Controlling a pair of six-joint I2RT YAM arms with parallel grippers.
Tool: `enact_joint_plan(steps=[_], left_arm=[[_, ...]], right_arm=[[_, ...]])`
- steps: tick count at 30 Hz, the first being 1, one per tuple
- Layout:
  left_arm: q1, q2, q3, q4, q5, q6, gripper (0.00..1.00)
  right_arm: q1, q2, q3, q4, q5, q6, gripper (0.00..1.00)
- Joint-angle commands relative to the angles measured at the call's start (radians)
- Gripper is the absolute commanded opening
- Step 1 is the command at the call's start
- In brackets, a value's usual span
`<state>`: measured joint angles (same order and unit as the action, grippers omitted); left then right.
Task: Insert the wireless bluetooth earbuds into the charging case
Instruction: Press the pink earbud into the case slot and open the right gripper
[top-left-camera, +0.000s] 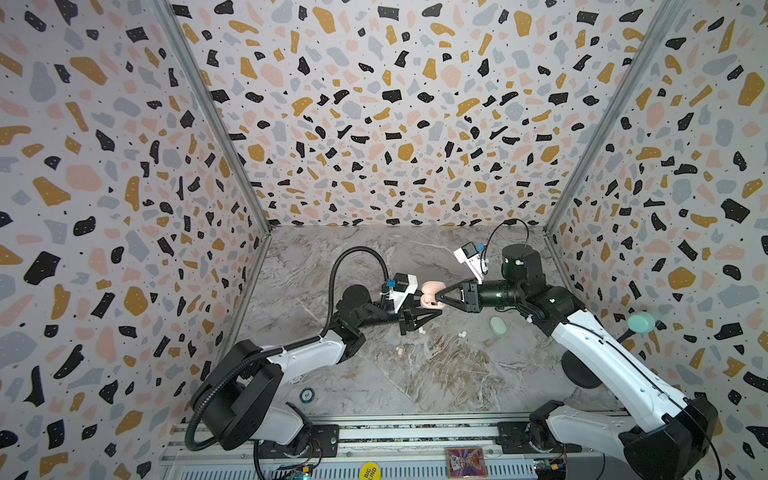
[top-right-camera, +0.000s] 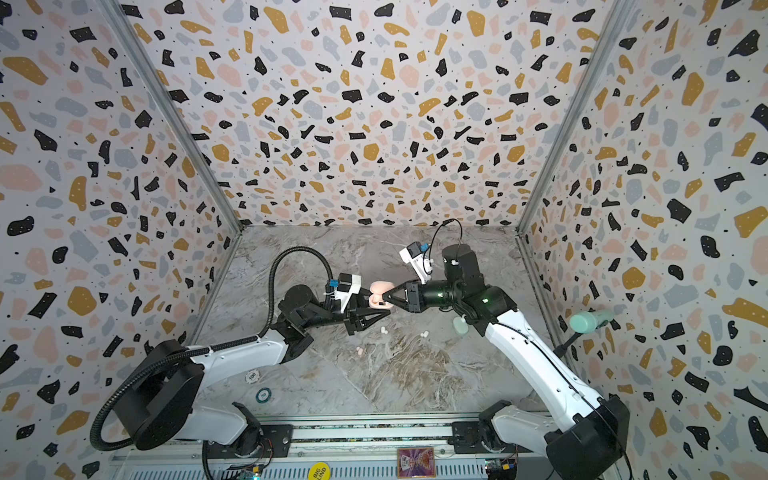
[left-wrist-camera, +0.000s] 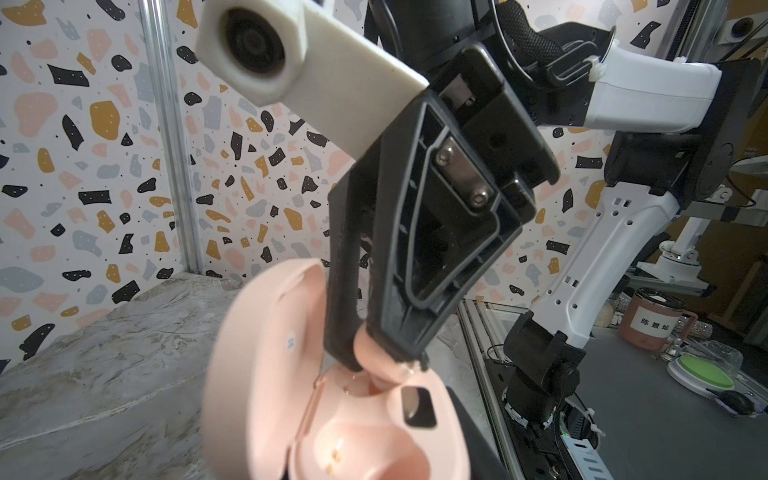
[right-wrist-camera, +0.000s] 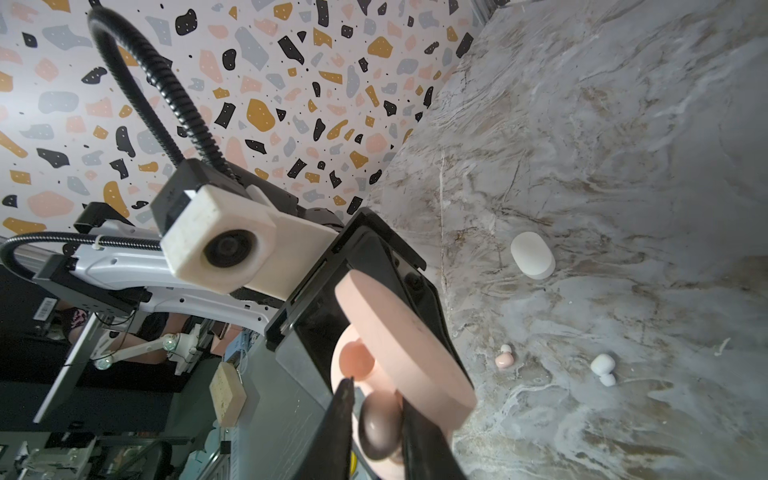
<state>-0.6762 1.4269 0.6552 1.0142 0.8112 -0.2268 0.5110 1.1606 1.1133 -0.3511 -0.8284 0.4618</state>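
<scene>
While your left gripper (top-left-camera: 430, 311) is clamping the base of the open pink case (left-wrist-camera: 374, 444) and holding it off the table (top-left-camera: 415, 386), your right gripper (left-wrist-camera: 376, 357) is pinching one pink earbud (left-wrist-camera: 370, 349) at the mouth of a socket (left-wrist-camera: 361, 390) in that case. Its jaws are sitting around the bud. I cannot tell whether the pinch is loosening.

Handling (judgement): the bud is looking tiny, light, hard and smooth. It is likely to squirt out of the pinch if you are pressing off-axis. You are best gripping across its rounded body and leaving the lower end free to enter. The hinged lid (left-wrist-camera: 257, 353) is looking like the case's weak part, so keep holding the base.

Views: the left wrist view is showing the socket, the gold contacts (left-wrist-camera: 334, 455) and the bud's end going in. The right wrist view is catching the case nearly edge-on, with no socket floor showing. It is, though, showing a white case (right-wrist-camera: 532, 254) beyond the pink case, which I am not finding in either top view. It is also showing a loose pink earbud (right-wrist-camera: 505, 359) and white earbuds (right-wrist-camera: 603, 365) on the table near it. Both top views are adding a mint case (top-left-camera: 497, 325) near the pink case, on the right arm's side.
</scene>
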Motion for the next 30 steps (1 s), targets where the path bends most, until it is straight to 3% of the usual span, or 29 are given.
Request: enact_joint_plan(steps=[1,10,26,30], left_arm=[[-0.005,-0.017,0.039,0.041,0.018,0.013,0.41],[-0.011,-0.015,0.028,0.040,0.012,0.003,0.41],[0.000,-0.007,0.009,0.023,-0.029,-0.004,0.41],[0.048,0.004,-0.027,0.101,-0.033,-0.080,0.41]], right_arm=[[0.005,0.002,0.022,-0.024,0.021,-0.012,0.31],[0.005,0.037,0.106,-0.117,0.064,-0.048,0.42],[0.022,0.023,0.179,-0.199,0.089,-0.065,0.48],[0.060,-0.006,0.173,-0.214,0.116,-0.047,0.51]])
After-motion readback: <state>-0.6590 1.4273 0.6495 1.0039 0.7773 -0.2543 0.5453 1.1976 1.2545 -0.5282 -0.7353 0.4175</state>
